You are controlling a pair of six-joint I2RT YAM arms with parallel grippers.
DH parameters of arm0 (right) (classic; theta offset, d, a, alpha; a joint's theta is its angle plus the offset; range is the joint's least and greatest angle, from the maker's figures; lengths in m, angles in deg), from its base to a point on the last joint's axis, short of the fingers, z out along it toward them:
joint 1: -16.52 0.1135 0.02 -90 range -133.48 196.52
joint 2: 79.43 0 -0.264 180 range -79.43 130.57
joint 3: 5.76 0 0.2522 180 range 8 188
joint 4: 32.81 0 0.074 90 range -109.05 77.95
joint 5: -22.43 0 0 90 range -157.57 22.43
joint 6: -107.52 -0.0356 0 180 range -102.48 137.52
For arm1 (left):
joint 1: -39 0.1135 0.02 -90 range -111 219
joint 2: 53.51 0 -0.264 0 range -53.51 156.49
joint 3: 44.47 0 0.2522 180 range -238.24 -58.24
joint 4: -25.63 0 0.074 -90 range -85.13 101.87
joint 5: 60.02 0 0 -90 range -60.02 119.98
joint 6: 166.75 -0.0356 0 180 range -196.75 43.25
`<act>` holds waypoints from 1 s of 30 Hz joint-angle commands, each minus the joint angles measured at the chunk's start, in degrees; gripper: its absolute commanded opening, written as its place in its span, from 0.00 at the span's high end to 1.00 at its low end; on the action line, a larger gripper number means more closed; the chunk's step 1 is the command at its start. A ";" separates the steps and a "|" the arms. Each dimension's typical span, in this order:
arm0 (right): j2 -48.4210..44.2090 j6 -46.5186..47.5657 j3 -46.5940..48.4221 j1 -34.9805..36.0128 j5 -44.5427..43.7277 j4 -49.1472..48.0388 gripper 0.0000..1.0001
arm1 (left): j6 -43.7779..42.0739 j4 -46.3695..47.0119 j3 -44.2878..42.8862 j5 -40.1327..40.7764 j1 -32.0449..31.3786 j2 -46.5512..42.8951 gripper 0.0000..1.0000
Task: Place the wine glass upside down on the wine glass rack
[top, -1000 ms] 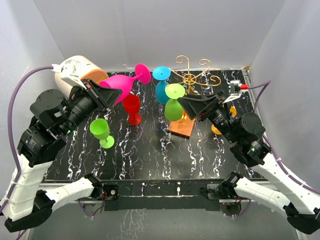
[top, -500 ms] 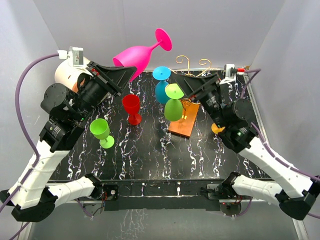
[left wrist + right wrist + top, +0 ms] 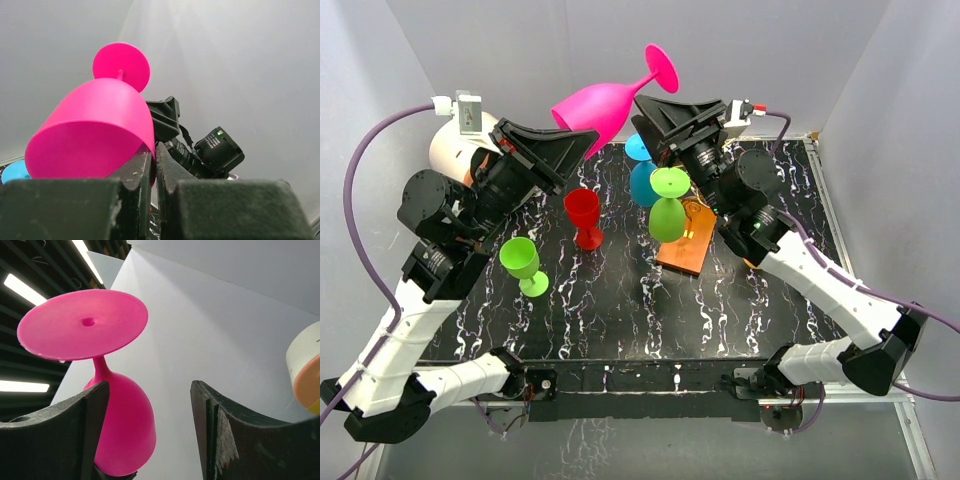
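Cream-and-orange cylinder (image 3: 446, 153) was seen far left at the rear, behind the left arm; left gripper (image 3: 582, 142) was raised above the table (image 3: 620, 310), jaws pinched shut on the bowl wall of the pink wine glass (image 3: 605, 100) at its rim; the glass was held in mid-air, tilted, foot up and to the right, well clear of the rack. Below it a lime glass (image 3: 523, 262) and a red glass (image 3: 584, 215) were stood upright on the table; further right a blue glass (image 3: 642, 182) and a green glass (image 3: 667, 218) were seen foot-up; whether the green one was hung or standing could not be told. Wine glass rack (image 3: 684, 255) was located right of centre, orange-brown base visible, gold wire mostly hidden by the right arm. Right gripper (image 3: 655, 110) was raised just beside the pink wine glass, jaws wide apart, nothing gripped; in the right wrist view the bowl was seen beside one finger (image 3: 95, 430); contact could not be told.
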 commanded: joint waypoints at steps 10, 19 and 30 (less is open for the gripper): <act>-2.20 -1.48 0.22 0.23 -2.96 -11.47 0.40 | -0.69 3.93 0.58 -1.08 0.18 -1.93 1.00; -1.45 -1.84 1.27 0.22 -2.39 -12.71 0.45 | -0.68 4.35 -0.89 -2.47 0.18 -0.61 1.00; 2.97 -3.95 7.70 0.23 0.75 -9.65 0.56 | 1.49 5.33 0.46 -4.15 0.18 -0.78 1.00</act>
